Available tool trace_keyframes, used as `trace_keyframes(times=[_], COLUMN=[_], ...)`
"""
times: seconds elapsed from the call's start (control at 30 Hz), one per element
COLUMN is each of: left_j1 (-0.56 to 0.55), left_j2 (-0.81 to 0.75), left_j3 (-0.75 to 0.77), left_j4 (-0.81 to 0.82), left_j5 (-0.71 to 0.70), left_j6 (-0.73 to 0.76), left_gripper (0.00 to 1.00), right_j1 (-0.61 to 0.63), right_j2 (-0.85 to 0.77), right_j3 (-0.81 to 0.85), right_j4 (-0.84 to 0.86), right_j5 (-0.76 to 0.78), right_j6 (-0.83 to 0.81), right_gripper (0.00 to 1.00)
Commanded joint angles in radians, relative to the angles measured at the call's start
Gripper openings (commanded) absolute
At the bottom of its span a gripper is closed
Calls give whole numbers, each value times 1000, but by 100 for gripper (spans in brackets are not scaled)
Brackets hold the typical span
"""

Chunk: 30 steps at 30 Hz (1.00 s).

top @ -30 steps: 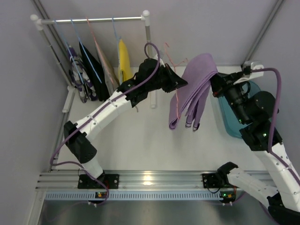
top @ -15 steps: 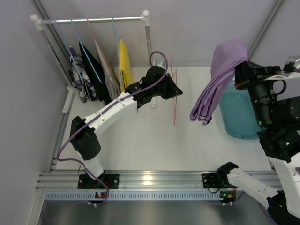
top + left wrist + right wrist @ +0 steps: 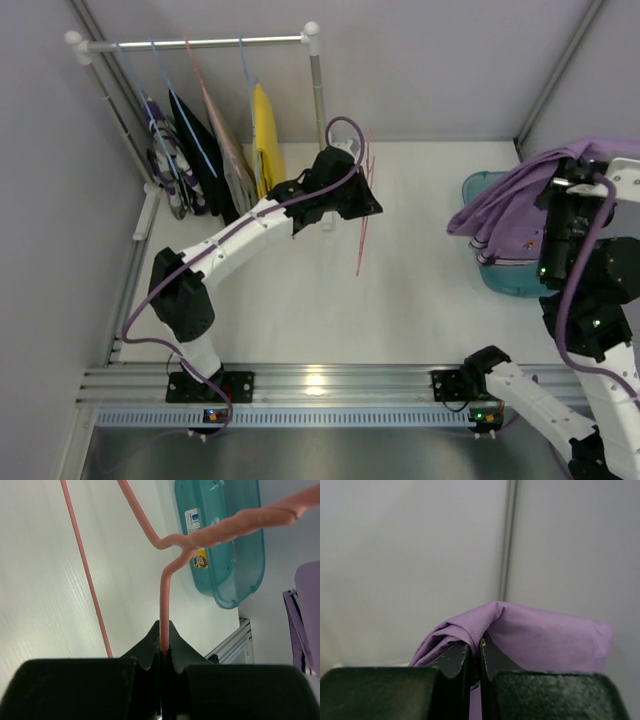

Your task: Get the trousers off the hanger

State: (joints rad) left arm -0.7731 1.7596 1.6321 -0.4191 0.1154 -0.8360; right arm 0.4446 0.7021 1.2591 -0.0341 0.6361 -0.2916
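Note:
My right gripper [image 3: 572,180] is shut on the lilac-purple trousers [image 3: 505,205], which hang from it over the teal bin [image 3: 478,262]; the right wrist view shows the cloth [image 3: 540,635] pinched between the jaws. My left gripper [image 3: 366,200] is shut on the bare pink hanger [image 3: 362,225], held above the table; the left wrist view shows its wire [image 3: 164,597] clamped between the jaws. Yellow trousers [image 3: 265,130], grey-beige trousers [image 3: 228,145], black trousers [image 3: 198,150] and patterned purple-and-white trousers [image 3: 163,160] hang on hangers from the rack rail [image 3: 200,43].
The rack's right post [image 3: 316,90] stands just behind my left gripper. The teal bin also shows in the left wrist view [image 3: 225,540]. An aluminium rail [image 3: 320,385] runs along the near table edge. Walls close in at left and back.
My right gripper has carried the lilac trousers right, off the pink hanger and over the teal bin. My left gripper kept the empty hanger, which swung down a little.

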Motion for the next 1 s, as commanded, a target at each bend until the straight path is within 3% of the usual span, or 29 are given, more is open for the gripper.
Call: trace_keyframes(times=[0.0,0.27,0.47,0.57,0.73,0.97], left_j1=[1,1,3,3,3,3], left_j2=[-74,-178,-207,-215,-221,-244], left_j3=[0,-69,-80,-81,-86,-98], left_j4=[-9,20,5,8,11,28], left_j5=[0,-6,-2,4,35,41], left_j6=[87,138,127,121,104,117], left_gripper=[0,0,0,0,0,0], right_j1=[-30,-127,-210,-270,-428,-547], right_j2=[-59,-180,-173,-149,-67,202], right_j3=[-88,-337,-385,-414,-423,-448], right_j4=[186,273,312,323,252,358], right_j5=[105,197,198,163,5,-197], right_j6=[-280,-494,-581,-603,-489,-428], right_gripper=[0,0,0,0,0,0])
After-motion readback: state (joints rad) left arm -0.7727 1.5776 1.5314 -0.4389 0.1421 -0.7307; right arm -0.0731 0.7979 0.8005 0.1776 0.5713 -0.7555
